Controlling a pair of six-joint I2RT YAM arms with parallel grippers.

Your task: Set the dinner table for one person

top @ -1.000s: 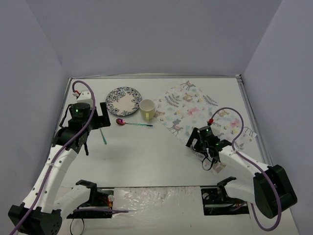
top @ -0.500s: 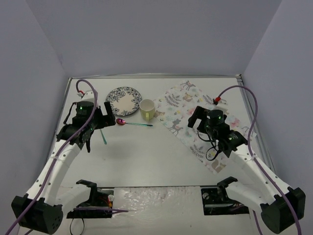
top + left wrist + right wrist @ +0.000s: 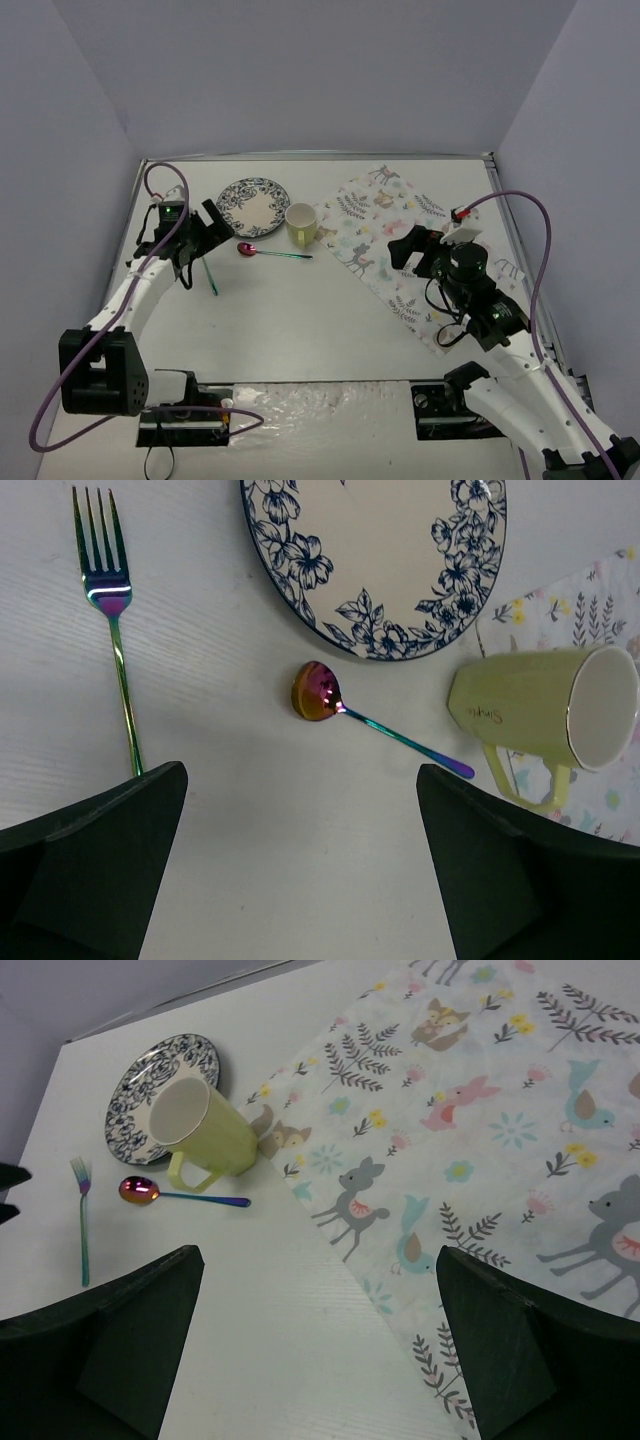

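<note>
- Left end effector (image 3: 302, 770): hanging above the cutlery with its jaws spread wide and gripping nothing, probably lining up for a first pick
- Right end effector (image 3: 318, 1255): hanging with its jaws fully parted and carrying nothing, tilted so that its camera is taking in the whole setting ahead
- Dinner table (image 3: 300, 320): its white surface is lying directly beneath both end effectors and reaching past them on every side, bearing all the items
- Fork (image 3: 118, 660): lying flat ahead of the left end effector, tines pointing away and handle end passing under one finger; it is the nearest candidate for a grasp
- Spoon (image 3: 375, 730): resting ahead of the left end effector, in the gap between its two fingers, with the bowl toward the fork side
- Plate (image 3: 375, 555): sitting beyond the spoon, farther from the left end effector, with nothing on it
- Mug (image 3: 530, 705): standing upright ahead of the other finger, just beside the plate and at the cloth's corner, with its handle turned toward the arms
- Cloth (image 3: 480, 1120): spreading flat under and ahead of the right end effector, carrying nothing, with the mug just beside its corner; it is likely serving as the place mat
- Judgement: plate and cutlery are lying bunched off the cloth, so the setting is appearing barely begun, and both end effectors are waiting unladen to start moving items
</note>
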